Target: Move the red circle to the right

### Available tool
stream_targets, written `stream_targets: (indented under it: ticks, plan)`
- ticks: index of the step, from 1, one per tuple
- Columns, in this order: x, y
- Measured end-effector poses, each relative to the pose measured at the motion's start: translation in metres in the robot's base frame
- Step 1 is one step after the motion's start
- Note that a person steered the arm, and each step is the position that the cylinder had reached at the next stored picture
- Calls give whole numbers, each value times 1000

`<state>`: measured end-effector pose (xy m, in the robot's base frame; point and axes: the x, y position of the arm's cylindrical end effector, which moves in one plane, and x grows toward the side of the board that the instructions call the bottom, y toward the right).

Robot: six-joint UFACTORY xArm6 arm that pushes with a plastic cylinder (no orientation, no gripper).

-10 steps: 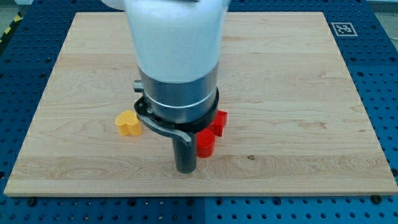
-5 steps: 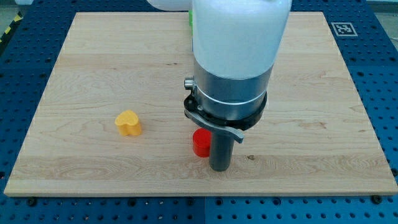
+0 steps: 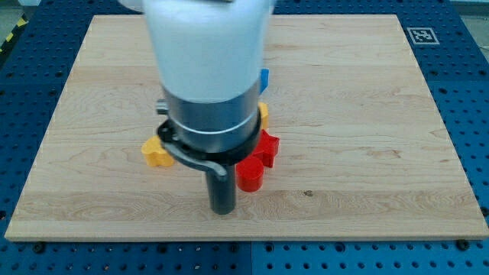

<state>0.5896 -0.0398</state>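
Just below the middle of the frame sits the red circle, a short red cylinder block (image 3: pixel 250 174), standing on the pale wooden board (image 3: pixel 359 137). My tip (image 3: pixel 222 211), the lower end of the straight dark rod, rests on the board just to the lower left of that cylinder, near it; I cannot tell whether the two touch. This rig has no pincer to release or clench, only the rod.

I judge the step in hand to be the set-up for the push: the tip is on the left side of the red circle, but somewhat low. The next move calls for bringing the tip level with the cylinder's middle, then sliding toward the frame's right, so the block travels straight rather than spinning off upward.

Just to the upper right of the cylinder, very near it, lies a second red block with an angular, star-like outline (image 3: pixel 267 147). A push aimed too high could drive the circle into it.

Counting what shows: two red blocks; two yellow pieces, one a heart-like yellow block (image 3: pixel 155 153) at the left of the arm and one yellow sliver (image 3: pixel 263 112) peeking out at the arm's right edge; and one blue sliver (image 3: pixel 264 78) above that. The arm's broad body hides whatever else lies behind it.
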Motion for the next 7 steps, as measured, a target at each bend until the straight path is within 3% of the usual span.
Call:
stream_targets:
  ticks: [5,7]
  plan:
    - [-37,2]
    - [-37,43]
